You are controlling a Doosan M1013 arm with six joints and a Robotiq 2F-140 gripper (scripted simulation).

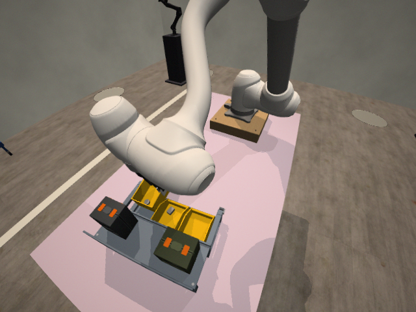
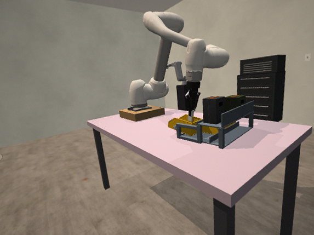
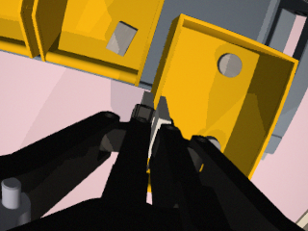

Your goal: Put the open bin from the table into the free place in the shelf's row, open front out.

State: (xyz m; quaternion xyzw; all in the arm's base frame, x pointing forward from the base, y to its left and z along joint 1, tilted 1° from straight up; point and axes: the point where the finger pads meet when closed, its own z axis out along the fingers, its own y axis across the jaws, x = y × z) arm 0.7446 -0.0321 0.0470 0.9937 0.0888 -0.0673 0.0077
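My gripper [image 3: 150, 108] [image 2: 191, 115] is shut on the side wall of a yellow open bin [image 1: 145, 194] [image 2: 180, 122] [image 3: 212, 99]. The bin holds a grey round part [image 1: 146, 201] [image 3: 230, 64]. It is at the left end of the grey shelf [image 1: 147, 242] [image 2: 230, 115], beside two other yellow bins [image 1: 169, 214] [image 1: 198, 224] [image 3: 90, 19]. It stands farther out towards the arm's base than they do. In the top view the arm's wrist hides the fingers.
A black box [image 1: 114, 217] [image 2: 213, 108] and a dark green box [image 1: 176, 249] [image 2: 236, 100] stand on the shelf's upper board. The middle bin holds a grey block [image 1: 169, 210] [image 3: 122, 38]. The arm's wooden base [image 1: 239, 124] is on the pink table [image 1: 251, 188] [image 2: 153, 139].
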